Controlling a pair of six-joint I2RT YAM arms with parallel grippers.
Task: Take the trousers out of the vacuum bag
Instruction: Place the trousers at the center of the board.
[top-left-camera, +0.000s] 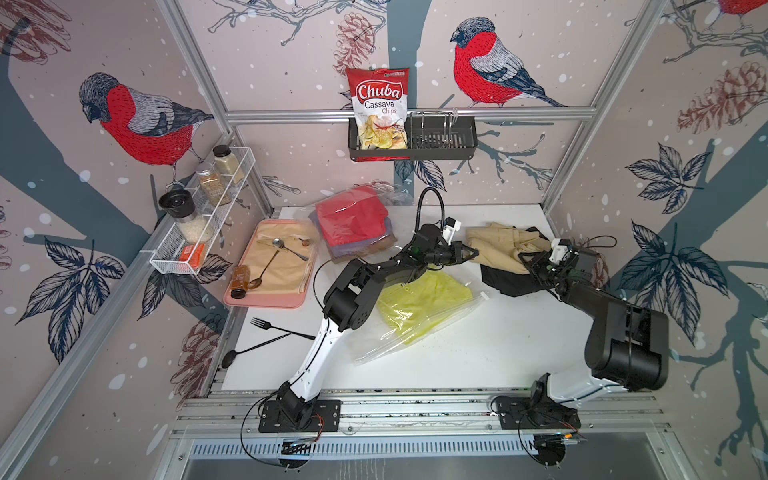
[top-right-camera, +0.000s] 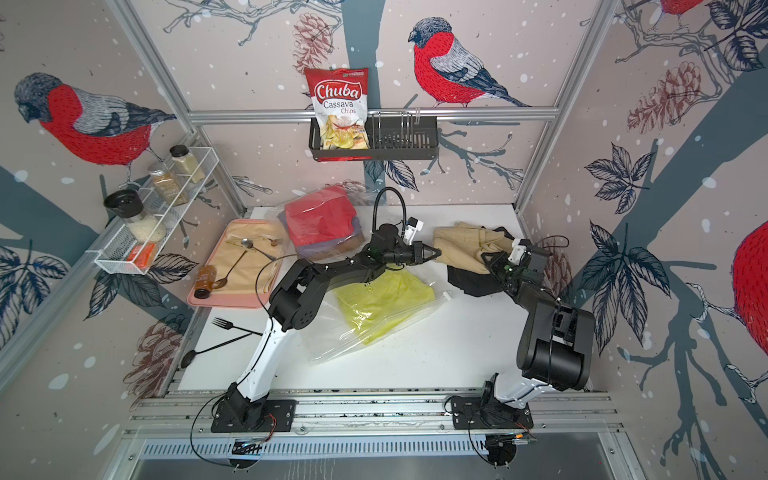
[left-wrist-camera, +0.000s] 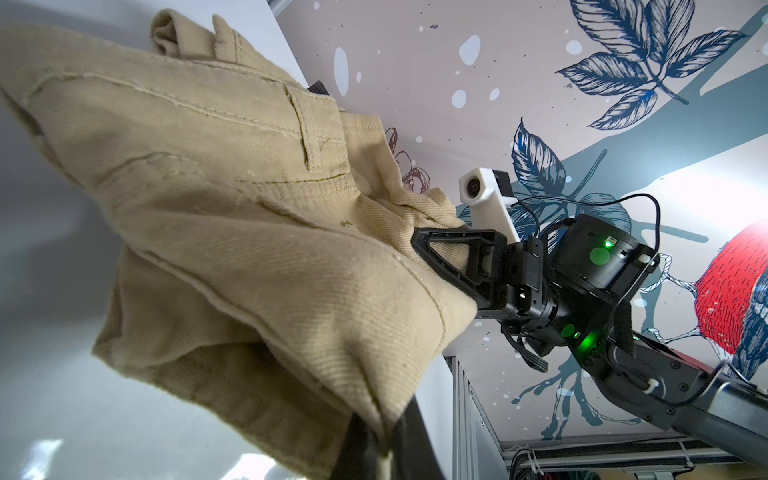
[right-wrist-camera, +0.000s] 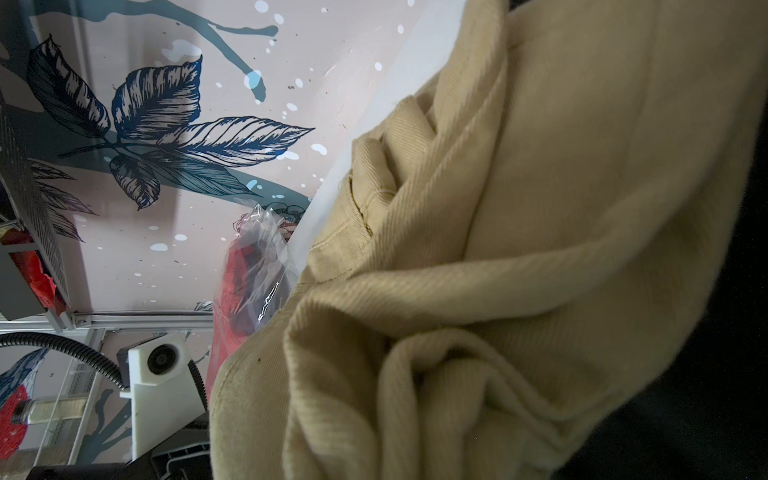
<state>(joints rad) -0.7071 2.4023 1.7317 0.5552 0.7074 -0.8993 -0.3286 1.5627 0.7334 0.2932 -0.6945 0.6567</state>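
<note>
- left gripper (top-left-camera: 475, 252): jaws pinched tight on an edge of the tan trousers (top-left-camera: 498, 245).
- right gripper (top-left-camera: 524, 261): jaws buried in the same cloth; grip cannot be told.
- tan trousers: on the tabletop (top-left-camera: 478, 353), atop the black trousers (top-left-camera: 505, 284), outside the vacuum bag (top-left-camera: 382, 351).
- yellow trousers (top-left-camera: 419, 299): inside the bag, mid-tabletop.

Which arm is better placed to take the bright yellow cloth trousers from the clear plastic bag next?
Probably left: the left pincer is nearer the bright yellow cloth trousers, its arm over the clear plastic bag; the right pincer is farther, at the crumpled tan trousers.
</note>
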